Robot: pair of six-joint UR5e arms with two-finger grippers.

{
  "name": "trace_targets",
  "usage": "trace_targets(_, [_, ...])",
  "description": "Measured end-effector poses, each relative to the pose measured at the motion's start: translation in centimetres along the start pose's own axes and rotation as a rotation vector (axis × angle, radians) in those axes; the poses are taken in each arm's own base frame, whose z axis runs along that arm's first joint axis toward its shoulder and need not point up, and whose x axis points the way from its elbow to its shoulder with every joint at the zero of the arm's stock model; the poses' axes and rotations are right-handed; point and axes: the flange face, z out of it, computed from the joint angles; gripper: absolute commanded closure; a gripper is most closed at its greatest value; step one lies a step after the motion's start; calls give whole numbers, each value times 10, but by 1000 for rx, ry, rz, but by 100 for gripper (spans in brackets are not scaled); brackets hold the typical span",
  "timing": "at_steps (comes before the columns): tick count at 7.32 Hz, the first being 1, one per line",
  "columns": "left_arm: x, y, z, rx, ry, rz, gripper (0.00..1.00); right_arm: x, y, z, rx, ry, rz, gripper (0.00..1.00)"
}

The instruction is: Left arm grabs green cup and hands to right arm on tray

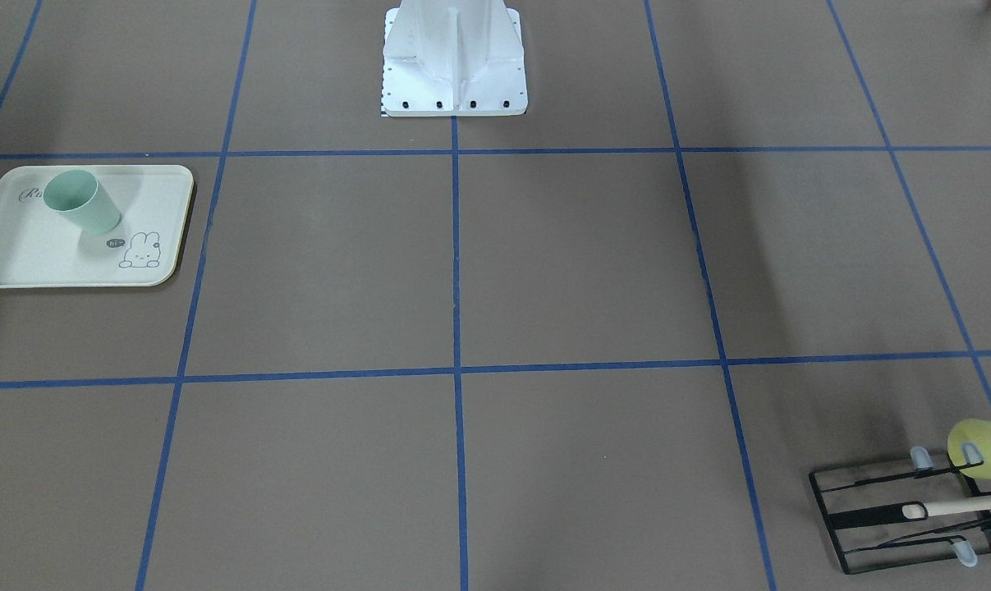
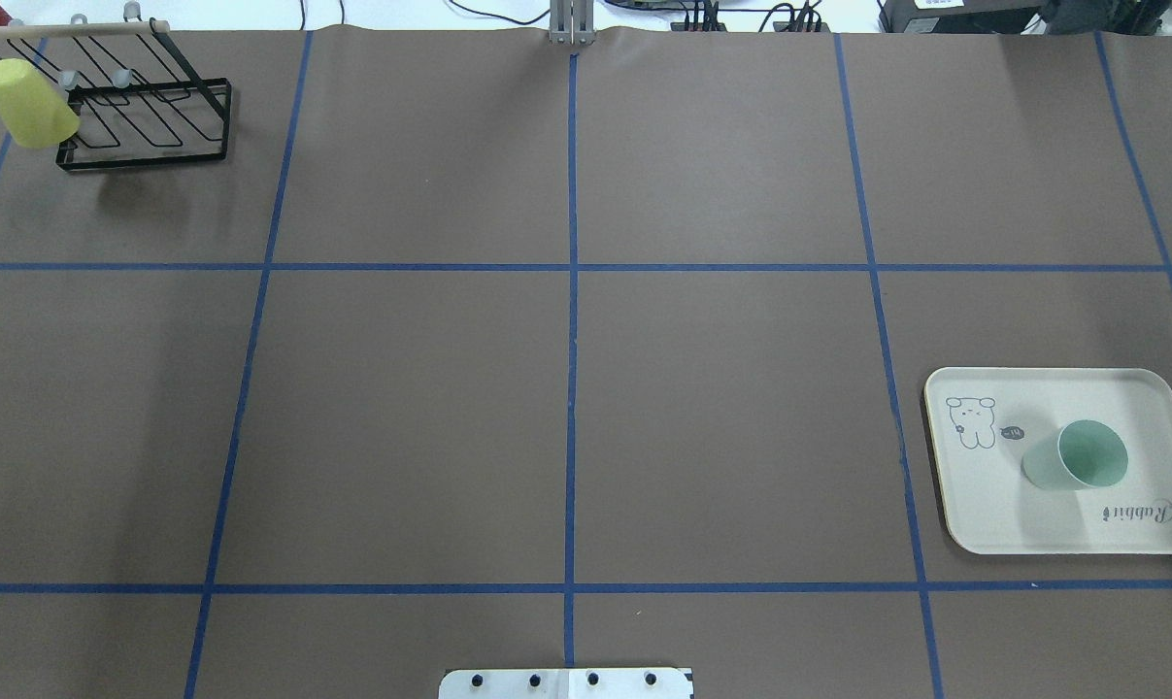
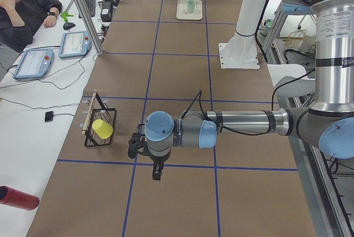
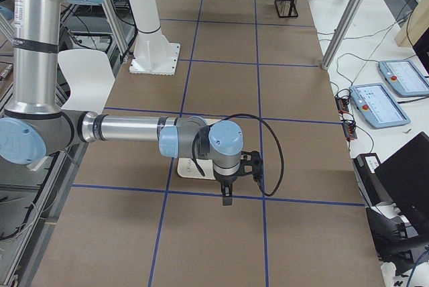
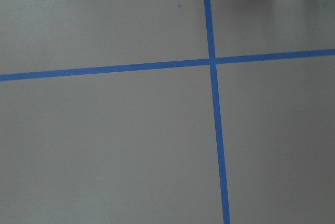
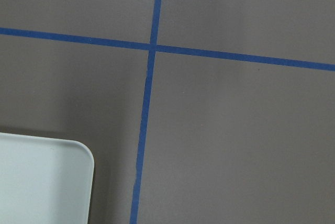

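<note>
1. Two arms reach over the table: the left arm crosses the lower middle of the exterior left view, and the right arm crosses the lower left of the exterior right view.
2. The left gripper points down above a blue tape line. It shows only in a side view, so I cannot tell whether its jaws are apart or together.
3. The right gripper points down above the table, near the tray. I cannot tell how its jaws stand either.
4. The green cup stands upright, mouth up, on the tray at the right middle of the overhead view. It sits between the bunny drawing and the script, free of both grippers.
5. A yellow cup hangs tilted on a black rack at the upper left of the overhead view.
</note>
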Motion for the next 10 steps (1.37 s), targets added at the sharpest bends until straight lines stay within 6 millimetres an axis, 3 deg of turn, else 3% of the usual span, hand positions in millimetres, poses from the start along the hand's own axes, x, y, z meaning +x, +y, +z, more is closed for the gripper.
trace_targets(5, [2,0,-1,3,1,3,0,-11,-4,-6,22,-52,-18,0])
trace_targets(10, [3,-1,-2,5,3,2,0,-6,-1,-1,11,-50,-15,0])
